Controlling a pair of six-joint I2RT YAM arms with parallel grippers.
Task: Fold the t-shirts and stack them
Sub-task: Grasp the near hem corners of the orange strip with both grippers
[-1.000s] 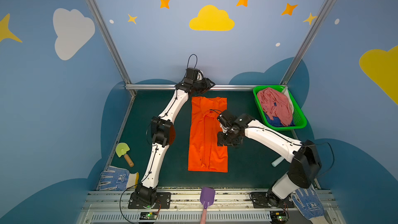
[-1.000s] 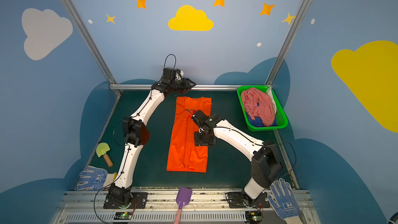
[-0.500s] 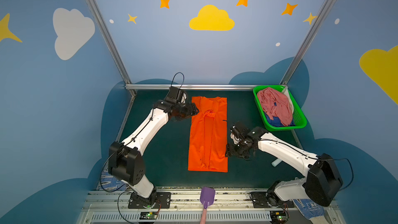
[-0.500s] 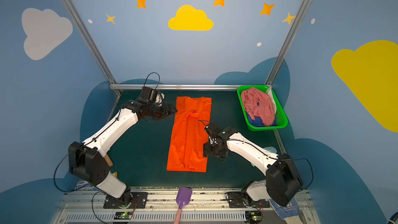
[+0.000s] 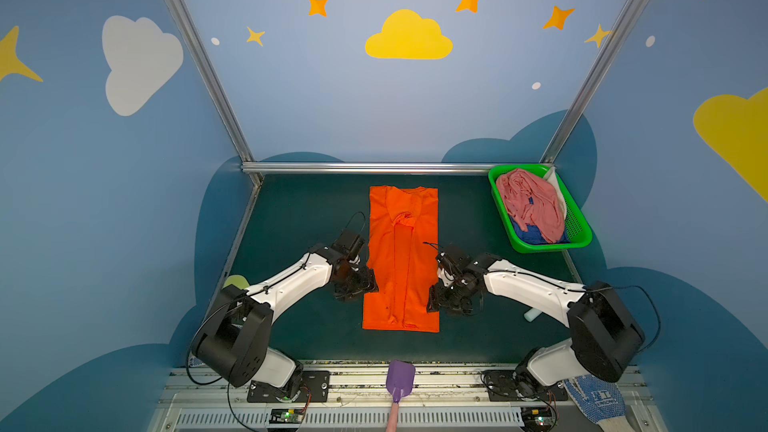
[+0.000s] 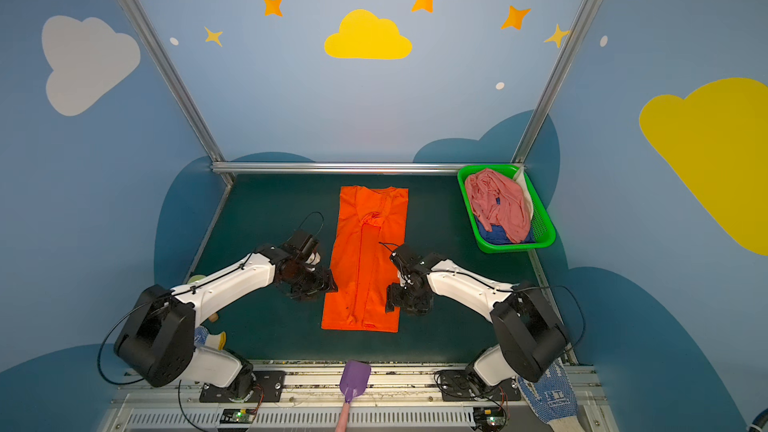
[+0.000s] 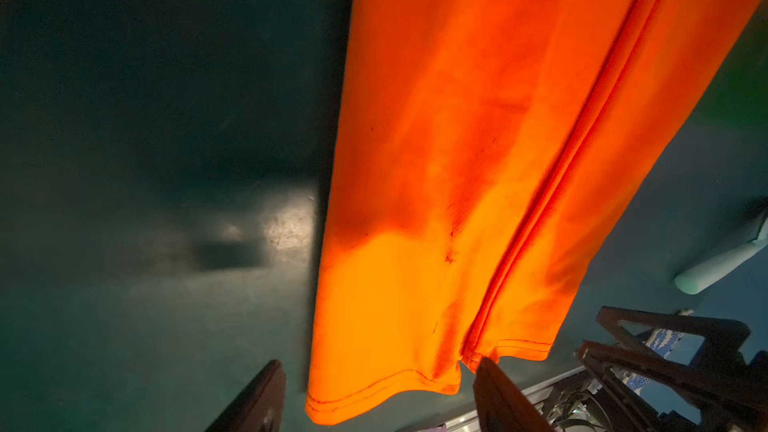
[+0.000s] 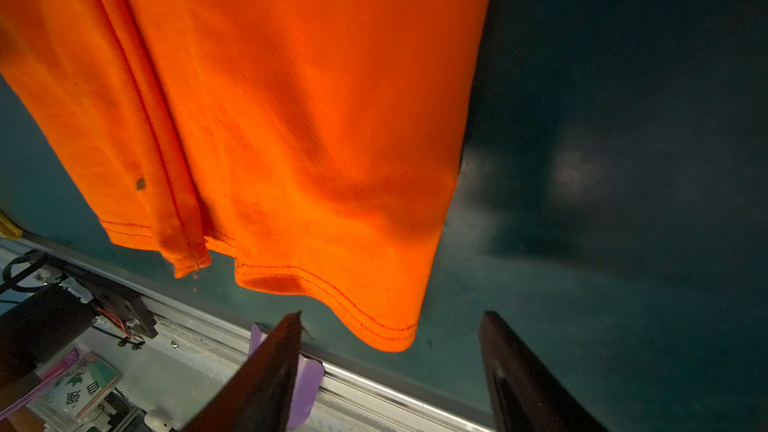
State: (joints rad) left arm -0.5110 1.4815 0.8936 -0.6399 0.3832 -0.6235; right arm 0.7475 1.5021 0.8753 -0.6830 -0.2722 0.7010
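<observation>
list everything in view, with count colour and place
orange t-shirt: one, orange, mid-table, folded lengthwise
pink t-shirt: one, pink, bunched in basket
blue t-shirt: one, dark blue, under the pink one
white cloth: one, white, basket's far side
basket: one, green, table's far right corner
scoop: one, purple, front rail
gloves: two, white with blue dots, one by each arm base
toy: one, yellow-green, mostly behind left arm
handle: one, pale mint, beside right arm
table: one, dark green
left gripper: one, black, open, at shirt's left edge
right gripper: one, black, open, at shirt's right edge
</observation>
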